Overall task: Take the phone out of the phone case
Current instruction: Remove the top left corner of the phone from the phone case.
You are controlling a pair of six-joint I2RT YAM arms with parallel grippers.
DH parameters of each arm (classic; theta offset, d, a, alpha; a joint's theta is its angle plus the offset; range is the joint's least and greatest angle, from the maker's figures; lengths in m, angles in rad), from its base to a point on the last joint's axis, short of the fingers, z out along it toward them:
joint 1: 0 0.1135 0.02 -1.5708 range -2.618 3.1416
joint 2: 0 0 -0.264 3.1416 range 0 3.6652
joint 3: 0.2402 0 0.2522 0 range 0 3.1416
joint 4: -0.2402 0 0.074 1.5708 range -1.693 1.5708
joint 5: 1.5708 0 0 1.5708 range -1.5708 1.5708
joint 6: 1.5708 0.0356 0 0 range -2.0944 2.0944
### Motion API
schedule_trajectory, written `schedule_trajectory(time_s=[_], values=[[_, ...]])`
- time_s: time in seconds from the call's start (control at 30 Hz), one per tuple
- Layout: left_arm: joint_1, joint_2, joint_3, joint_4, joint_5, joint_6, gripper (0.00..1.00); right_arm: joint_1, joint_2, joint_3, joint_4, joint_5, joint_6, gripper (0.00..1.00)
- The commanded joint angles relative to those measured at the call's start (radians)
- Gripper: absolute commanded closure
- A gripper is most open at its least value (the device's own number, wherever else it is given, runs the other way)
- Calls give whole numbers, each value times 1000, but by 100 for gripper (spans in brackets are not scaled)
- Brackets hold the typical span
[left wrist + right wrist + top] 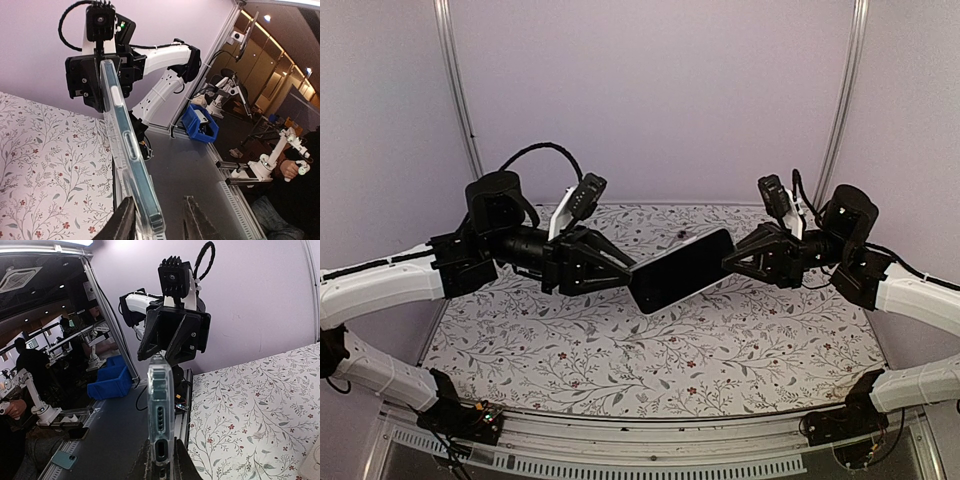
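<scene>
Phone (pixel 682 268), in its clear phone case (pixel 131 150), hangs tilted in mid-air over the table (pixel 750 340), between my two arms. My right gripper (pixel 731 258) is clenched on its right end, carrying it. My left gripper (pixel 623 272) straddles the left end, one finger (pixel 124 221) on the case, the other apart: not clamped. Held aloft, I judge, so both ends are reachable for peeling.

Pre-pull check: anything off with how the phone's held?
One thing. The phone in its clear case hangs tilted above the table. The right gripper clamps one end, but the left gripper looks loose: one finger touches the case and the other stands apart. No damage visible.
</scene>
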Motion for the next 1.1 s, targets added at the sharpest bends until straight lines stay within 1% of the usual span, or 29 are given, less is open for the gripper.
schedule_trajectory(time_s=[0.0,0.13,0.43,0.63,0.87,1.07], values=[[-11,-28,2,-14,-14,18,67,2,-15,16,43,30,-11,100],[-11,-25,3,-23,-15,21,69,2,-19,20,42,36,-9,100],[-11,-19,2,-48,-22,31,68,2,-34,21,43,41,-8,100],[-11,-22,4,-36,-27,29,77,2,-37,14,42,37,-6,100],[-11,-20,0,-8,-7,15,82,2,-32,14,43,21,-3,100],[-19,-28,-16,75,49,-27,84,2,-16,14,44,1,-8,100]])
